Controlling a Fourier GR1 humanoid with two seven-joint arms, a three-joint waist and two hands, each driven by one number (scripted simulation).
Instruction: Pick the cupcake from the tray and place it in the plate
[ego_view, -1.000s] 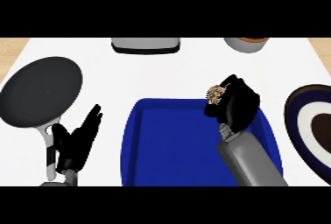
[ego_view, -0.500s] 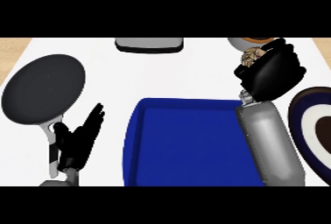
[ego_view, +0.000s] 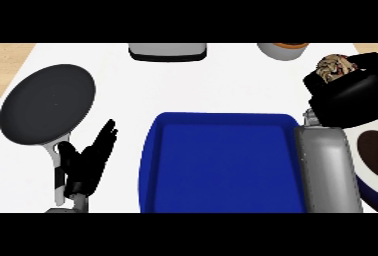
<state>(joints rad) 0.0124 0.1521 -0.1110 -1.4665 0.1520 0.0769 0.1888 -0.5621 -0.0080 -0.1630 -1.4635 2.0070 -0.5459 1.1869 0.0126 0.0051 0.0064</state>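
Observation:
My right hand (ego_view: 347, 97) is at the right edge of the head view, lifted above the counter, fingers curled round the cupcake (ego_view: 332, 68), whose brown and cream top shows above the fingers. The hand hangs just beyond the blue tray's (ego_view: 221, 165) far right corner. The plate (ego_view: 367, 157), white with a dark rim and dark centre, lies at the right edge, mostly hidden behind my right forearm. My left hand (ego_view: 87, 162) rests open, fingers straight, to the left of the tray.
A black frying pan (ego_view: 46, 102) with a white handle lies at the left, its handle passing under my left hand. A grey appliance (ego_view: 167, 50) and a bowl (ego_view: 283, 49) stand along the far edge.
My right hand rose from over the tray with the cupcake and moved to the right, toward the plate. The left hand stayed still.

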